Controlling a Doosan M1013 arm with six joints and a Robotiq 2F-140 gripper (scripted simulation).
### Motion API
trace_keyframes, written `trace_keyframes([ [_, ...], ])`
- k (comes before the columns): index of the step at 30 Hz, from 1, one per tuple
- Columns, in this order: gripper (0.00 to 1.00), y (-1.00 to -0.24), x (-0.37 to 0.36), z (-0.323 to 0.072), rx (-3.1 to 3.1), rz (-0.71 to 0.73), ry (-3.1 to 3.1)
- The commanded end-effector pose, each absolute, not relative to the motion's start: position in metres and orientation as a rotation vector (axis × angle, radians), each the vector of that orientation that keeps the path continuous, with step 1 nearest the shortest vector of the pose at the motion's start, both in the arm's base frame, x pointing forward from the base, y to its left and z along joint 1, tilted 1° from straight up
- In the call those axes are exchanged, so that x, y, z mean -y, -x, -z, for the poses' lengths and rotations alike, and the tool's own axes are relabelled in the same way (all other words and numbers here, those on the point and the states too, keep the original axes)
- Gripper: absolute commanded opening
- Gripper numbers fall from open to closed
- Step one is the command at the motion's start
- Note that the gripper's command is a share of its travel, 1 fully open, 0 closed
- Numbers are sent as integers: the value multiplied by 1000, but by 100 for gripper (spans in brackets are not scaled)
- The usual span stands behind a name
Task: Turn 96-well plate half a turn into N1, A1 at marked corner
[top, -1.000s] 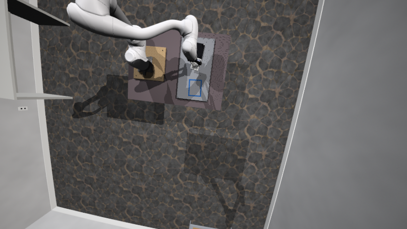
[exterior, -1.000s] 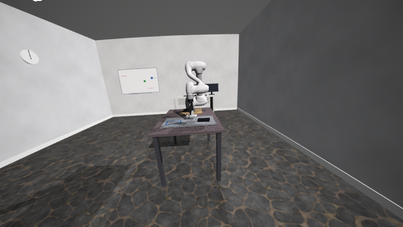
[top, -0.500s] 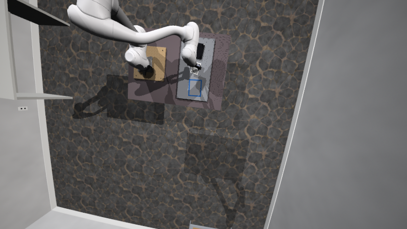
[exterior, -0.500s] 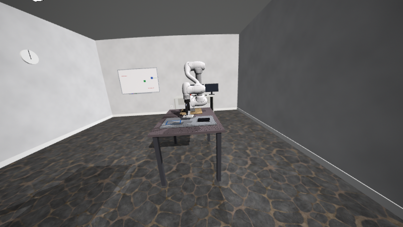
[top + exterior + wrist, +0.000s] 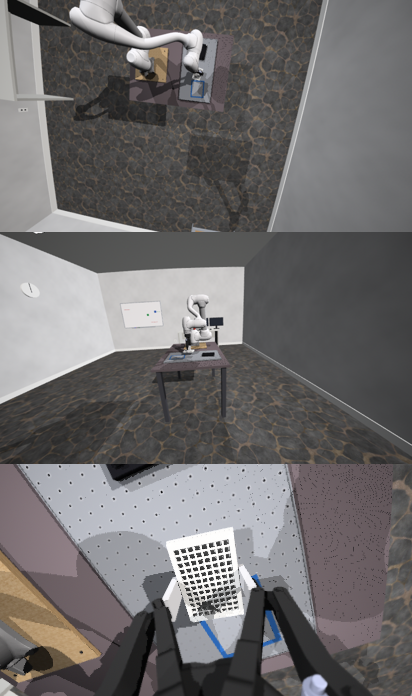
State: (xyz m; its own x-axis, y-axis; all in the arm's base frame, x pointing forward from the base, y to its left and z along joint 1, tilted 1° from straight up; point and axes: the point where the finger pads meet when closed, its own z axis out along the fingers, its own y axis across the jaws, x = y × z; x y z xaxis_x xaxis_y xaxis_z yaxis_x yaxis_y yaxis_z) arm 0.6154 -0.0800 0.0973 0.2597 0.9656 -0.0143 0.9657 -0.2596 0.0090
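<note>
1. The table [image 5: 219,365] carries a grey deck [image 5: 125,509], with the black nest N1 [image 5: 203,51] at one end and the blue taped spot B1 [image 5: 197,89] at the other.
2. The 96-well plate [image 5: 209,576] hangs between them, just short of B1, its long axis running straight away from the wrist.
3. The pincer [image 5: 210,609] is pinching the plate's long sides, fingers partway spread.

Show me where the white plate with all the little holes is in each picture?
Top: the 96-well plate is small, under the arm's wrist, just above the blue taped outline.
Exterior: a tiny white block below the gripper, above the deck.
Wrist: big and central, gripped between the dark fingers.
Shared landmark: the blue taped outline, beside the plate in every view.
</note>
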Motion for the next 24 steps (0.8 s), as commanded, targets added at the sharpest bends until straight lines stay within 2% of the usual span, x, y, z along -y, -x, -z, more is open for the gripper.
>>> trace_keyframes([
  [1, 0, -615, 82, -97, -1902, 9, -2481],
  [24, 0, -614, 152, -96, -1902, 9, -2481],
])
